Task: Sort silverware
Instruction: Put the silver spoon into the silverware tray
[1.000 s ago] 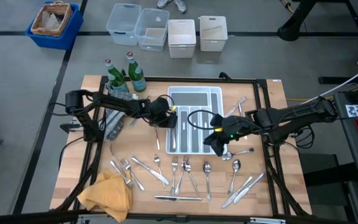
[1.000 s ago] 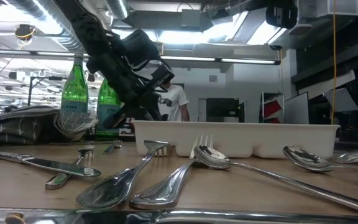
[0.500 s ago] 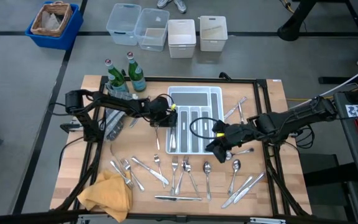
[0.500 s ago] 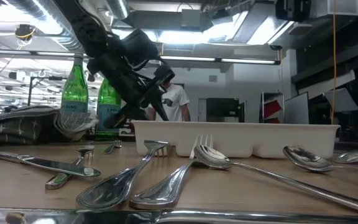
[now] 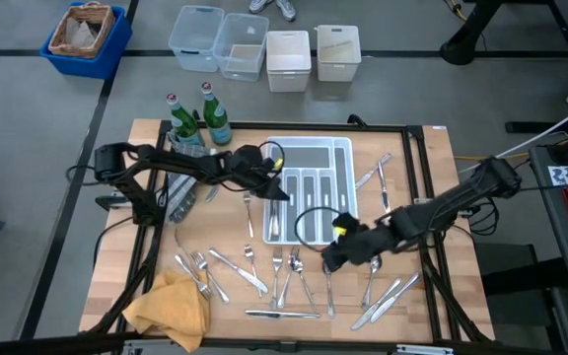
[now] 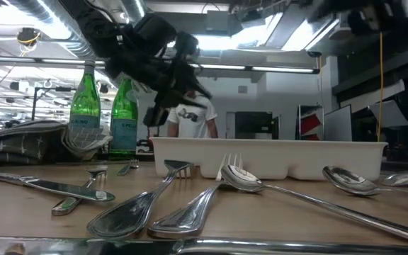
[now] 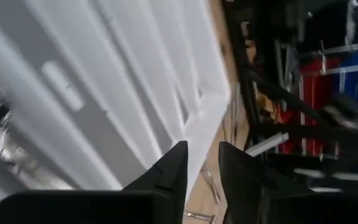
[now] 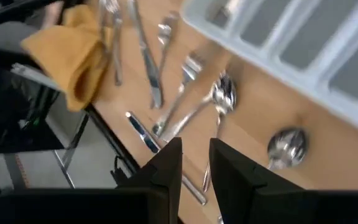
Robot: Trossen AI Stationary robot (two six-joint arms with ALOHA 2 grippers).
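Note:
The silverware (image 5: 294, 271) lies spread on the wooden table in front of the white tray (image 5: 309, 155): forks, spoons and knives, with more to the tray's right (image 5: 373, 176). Some pieces lie in the tray's left compartment. My left gripper (image 5: 282, 187) hovers open above the tray's left side (image 7: 135, 74), with nothing between its fingers. My right gripper (image 5: 329, 260) hangs open over the spoons (image 8: 222, 93) just in front of the tray's near edge and touches nothing.
Two green bottles (image 5: 200, 118) stand at the table's far left, with a grey cloth (image 5: 180, 192) beside them. A yellow cloth (image 5: 171, 306) lies at the near left corner. Plastic bins (image 5: 264, 49) sit on the floor beyond the table. A person (image 6: 190, 117) stands far behind.
My left gripper has risen above the tray's left side and tipped toward level. My right gripper has gone from the tray's near right corner toward the table's near edge and a little left, sinking and rolling, and now stands over the spoons in front of the tray.

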